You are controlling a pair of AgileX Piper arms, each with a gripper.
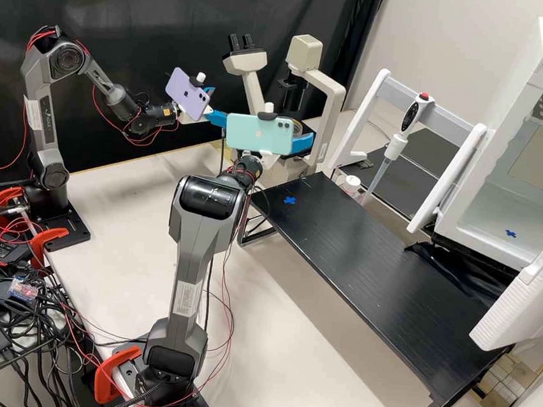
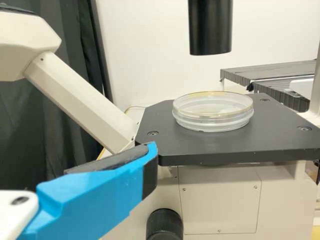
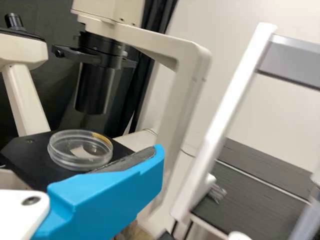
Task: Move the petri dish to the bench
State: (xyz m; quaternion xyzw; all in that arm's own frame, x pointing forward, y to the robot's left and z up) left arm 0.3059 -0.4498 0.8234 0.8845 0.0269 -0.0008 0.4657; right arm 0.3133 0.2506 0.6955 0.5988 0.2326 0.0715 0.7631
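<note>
Counter (image 1: 356,256): black, beside the microscope (image 1: 333,116).
Stage (image 2: 225,145): carries the dish.
Left tool (image 1: 220,104): spread, pinching nothing.
Right tool (image 1: 303,144): looks spread, pinching nothing, near the dish.
Petri dish (image 2: 213,114): on the stage; light, stiff, slick, likely brittle. I'd grip opposite sides of its lower wall softly, level, lest the lid slip.
</note>
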